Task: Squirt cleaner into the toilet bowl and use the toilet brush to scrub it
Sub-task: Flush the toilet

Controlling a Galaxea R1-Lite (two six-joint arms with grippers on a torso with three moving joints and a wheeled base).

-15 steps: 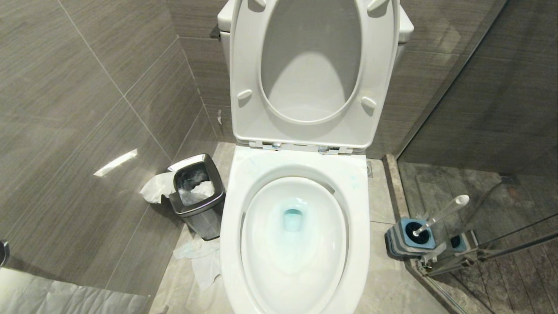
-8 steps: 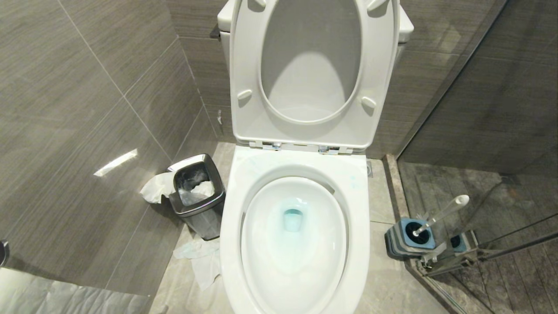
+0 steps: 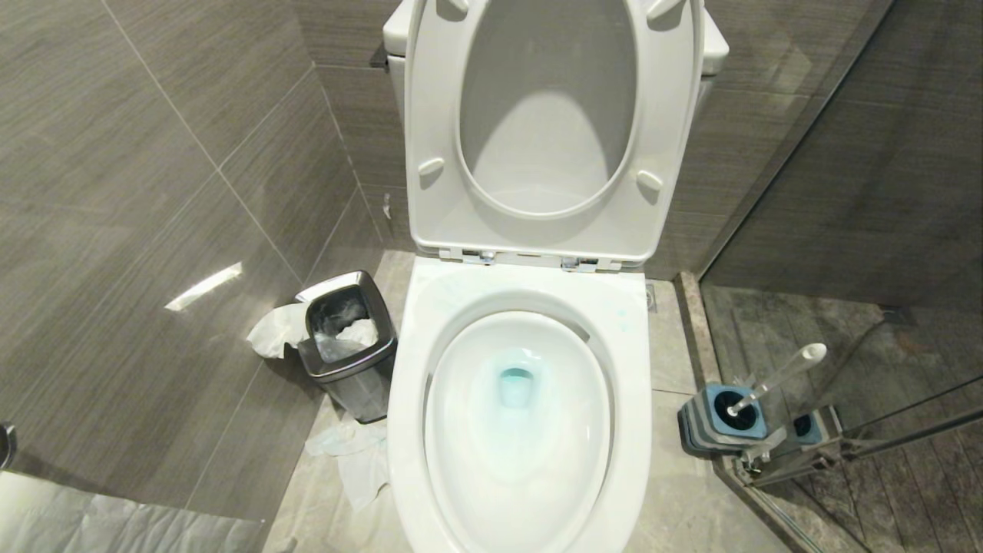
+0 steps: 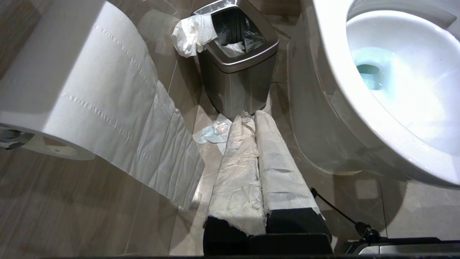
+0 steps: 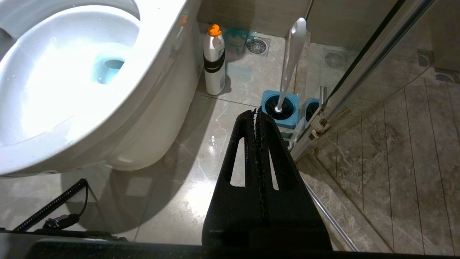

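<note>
Toilet bowl: the toilet bowl (image 3: 519,415) sits in the middle of the head view, seat and lid (image 3: 549,130) raised against the tank.
Cleaner: the cleaner (image 3: 516,384) tints the water at the drain pale turquoise, with faint blue streaks on the porcelain; the squirting step looks done.
Bottle: a white bottle with an orange cap (image 5: 214,61) stands upright on the floor just beside the bowl's base.
Toilet brush: the toilet brush (image 3: 776,376) stands in its blue-and-grey holder (image 3: 718,418) on the floor to the robot's right of the bowl, handle tilted, next to the glass partition (image 5: 359,72).
Change: nothing has shifted across the last second; bowl, brush and bin lie just as they did.
Left hand: left hand (image 4: 251,118), fingers wrapped in white paper, clenched on nothing, low near the waste bin (image 4: 237,64).
Right hand: right hand (image 5: 256,112) clenched and empty, pointing toward the brush holder.
Meaning: both arms look parked; whether scrubbing is over or yet to come I cannot tell.
</note>
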